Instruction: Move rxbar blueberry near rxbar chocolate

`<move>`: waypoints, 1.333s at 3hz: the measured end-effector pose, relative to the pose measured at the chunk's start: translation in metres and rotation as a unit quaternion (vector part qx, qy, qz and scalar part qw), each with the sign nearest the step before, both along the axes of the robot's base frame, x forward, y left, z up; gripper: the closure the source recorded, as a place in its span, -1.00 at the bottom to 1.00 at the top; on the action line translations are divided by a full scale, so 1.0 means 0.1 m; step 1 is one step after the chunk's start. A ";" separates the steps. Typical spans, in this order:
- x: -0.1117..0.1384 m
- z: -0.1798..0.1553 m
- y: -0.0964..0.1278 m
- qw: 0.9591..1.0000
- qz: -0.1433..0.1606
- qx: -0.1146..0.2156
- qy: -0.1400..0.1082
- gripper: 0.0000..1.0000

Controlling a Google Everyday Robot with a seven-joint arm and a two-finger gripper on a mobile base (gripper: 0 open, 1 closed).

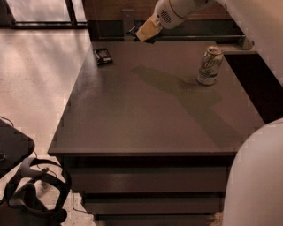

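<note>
floor (40, 84): pale and glossy, left of the table.
headset (33, 190): dark, with straps, on the floor at bottom left, beside the table's front-left corner.
black object (11, 148): cut off by the left edge, just above the headset; can't tell what it is.
table (146, 119): dark flat top with drawer-like fronts (146, 180) under the near edge.
rxbar chocolate (102, 56): short black wrapper with faint pale print, lying flat at the far-left corner of the top, close to the left edge.
gripper (143, 34): above the table's far edge, about mid-width, up off the surface. It is right of the rxbar chocolate, near it but clearly apart, no contact.
gripper state: cannot tell from this angle. The tan tip faces down-left and the rest is dark against a dark background.
rxbar blueberry: can't pick it out with certainty. There is a dark patch right at the gripper tip over the far edge, and I can't tell if that is the bar or part of the tool.
arm (177, 11): white, comes in from the top right down to the gripper.
arm shadow (177, 88): diagonal band across the top, from far-centre to near-right.
can (209, 65): silver drink can, upright at the far right of the top, well apart from the gripper and the black wrapper.
robot body (256, 176): white curved shell filling the bottom-right corner, in front of the table's right side.
</note>
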State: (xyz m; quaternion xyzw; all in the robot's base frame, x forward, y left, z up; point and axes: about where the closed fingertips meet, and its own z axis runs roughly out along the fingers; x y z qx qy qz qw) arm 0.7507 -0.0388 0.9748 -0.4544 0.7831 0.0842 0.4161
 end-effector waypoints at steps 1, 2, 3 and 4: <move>0.29 -0.32 0.24 1.000 0.010 -0.001 0.019 1.00; 0.44 -0.57 0.52 0.999 0.026 0.017 0.033 1.00; 0.49 -0.83 0.81 0.997 0.043 0.033 0.053 1.00; 0.49 -0.89 0.87 0.997 0.046 0.035 0.058 0.79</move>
